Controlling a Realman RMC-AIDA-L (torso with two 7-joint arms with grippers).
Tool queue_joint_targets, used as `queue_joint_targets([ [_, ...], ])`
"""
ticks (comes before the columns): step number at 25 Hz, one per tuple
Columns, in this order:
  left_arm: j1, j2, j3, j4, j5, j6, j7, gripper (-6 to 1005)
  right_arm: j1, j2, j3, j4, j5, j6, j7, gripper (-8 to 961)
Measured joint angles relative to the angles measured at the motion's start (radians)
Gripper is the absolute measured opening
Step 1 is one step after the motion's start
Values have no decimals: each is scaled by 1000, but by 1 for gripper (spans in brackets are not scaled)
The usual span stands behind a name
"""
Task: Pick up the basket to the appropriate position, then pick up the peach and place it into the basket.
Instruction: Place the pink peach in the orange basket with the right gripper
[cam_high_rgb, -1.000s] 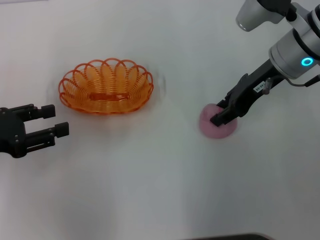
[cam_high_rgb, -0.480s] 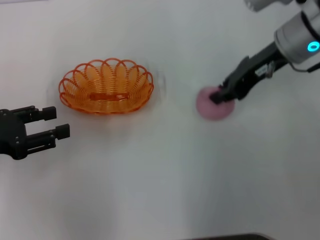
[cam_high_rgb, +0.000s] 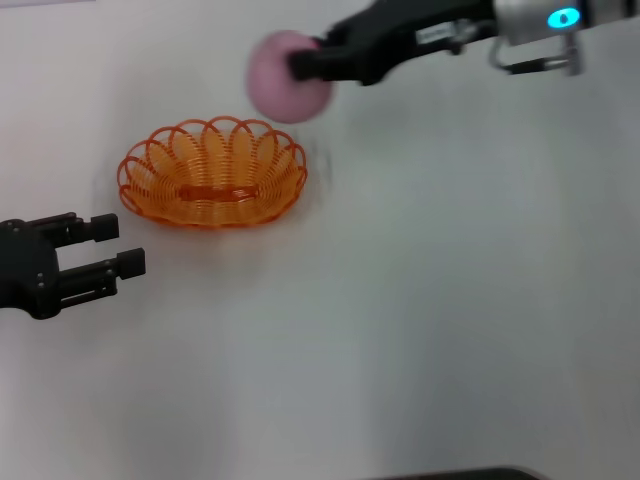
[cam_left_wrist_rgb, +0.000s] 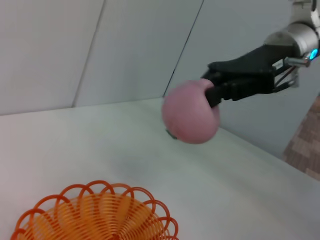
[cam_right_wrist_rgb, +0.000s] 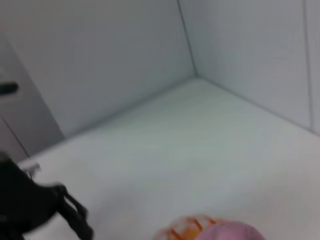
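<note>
Your right gripper (cam_high_rgb: 305, 68) has its fingers clamped on the peach (cam_high_rgb: 285, 76), aloft near the tabletop's far edge, just beyond the basket (cam_high_rgb: 212, 174). Centre over the basket, lower, then release. Left gripper (cam_high_rgb: 108, 248) waits spread, empty, near the left edge.

The setting is a robot test cell or laboratory enclosure, not a domestic or commercial space. The worktop (cam_high_rgb: 420, 330) is a plain white, unmarked surface extending across the whole head view. In the left wrist view, smooth pale wall panels (cam_left_wrist_rgb: 55, 50) rise directly from the worktop's far edge, joined by thin dark seams. The right wrist view shows two such panels meeting at a corner (cam_right_wrist_rgb: 187, 45) above the worktop. A strip of brown patterned flooring (cam_left_wrist_rgb: 306, 150) is visible beyond the worktop edge. The surfaces bear no furnishings, appliances, signage or decoration.
</note>
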Motion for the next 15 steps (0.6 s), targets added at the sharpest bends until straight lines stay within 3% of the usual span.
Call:
queue_joint_targets([
  [1, 0, 0, 0, 0, 0, 0, 0, 641, 0, 0, 0, 0, 0, 0, 0, 159],
  [8, -7, 0, 0, -2, 0, 1, 0, 641, 95, 8, -60, 360, 231, 232, -275, 184],
  [15, -15, 0, 9, -19, 0, -4, -1, 641, 111, 16, -153, 405, 306, 288, -314, 267],
])
